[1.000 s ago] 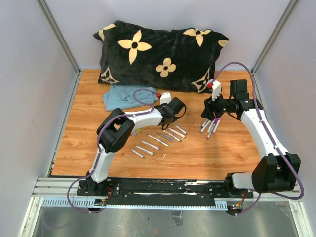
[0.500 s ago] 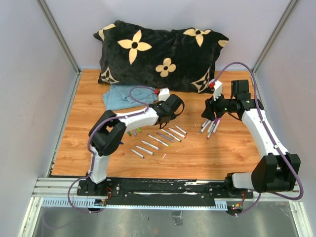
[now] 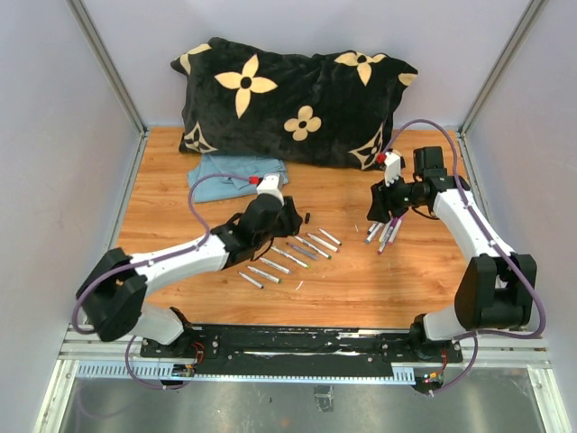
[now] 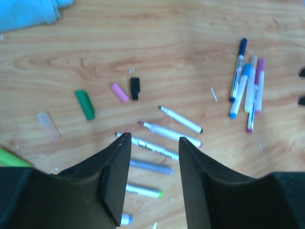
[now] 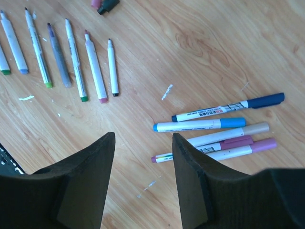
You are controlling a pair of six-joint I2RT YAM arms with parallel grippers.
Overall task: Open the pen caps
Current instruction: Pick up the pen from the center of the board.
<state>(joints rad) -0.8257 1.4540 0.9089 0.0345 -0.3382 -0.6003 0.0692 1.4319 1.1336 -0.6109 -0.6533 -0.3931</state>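
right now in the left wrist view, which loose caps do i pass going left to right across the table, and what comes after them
pale translucent cap → green cap → pink cap → black cap → bundle of capped pens

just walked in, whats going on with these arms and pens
Two robot arms are taking caps off pens on a wooden table. The left gripper hangs open and empty over a row of uncapped pens, with a green cap, a pink cap and a black cap lying loose beyond. The right gripper, also open and empty, hovers by a bunch of pens with caps on; those are not yet opened.
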